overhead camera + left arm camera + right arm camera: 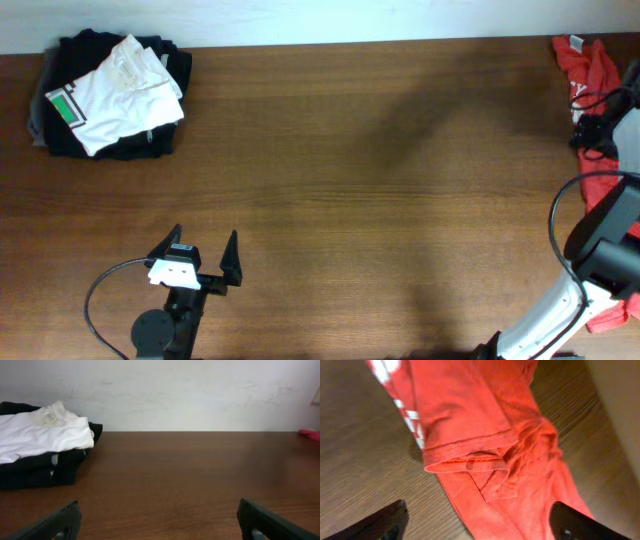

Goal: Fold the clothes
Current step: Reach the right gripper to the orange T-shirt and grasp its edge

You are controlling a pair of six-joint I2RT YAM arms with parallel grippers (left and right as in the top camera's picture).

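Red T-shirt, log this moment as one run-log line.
red T-shirt: crumpled, unfolded, far right of table | right hand: open, over it | left hand: open, empty, front left

This looks like a robotics lab or test bench. A brown wood-grain tabletop [380, 180] stands against a plain, scuffed off-white wall [200, 395]. Two robot arms sit at its lower edge: the left arm [155, 330] at lower left with a looping black cable [90, 300], and the right arm [545, 315] at lower right. Clothes are laid out on it as work pieces: black folded garments [60, 135] under a white garment [120, 90] at upper left, and a red-orange T-shirt [585, 65] at upper right.
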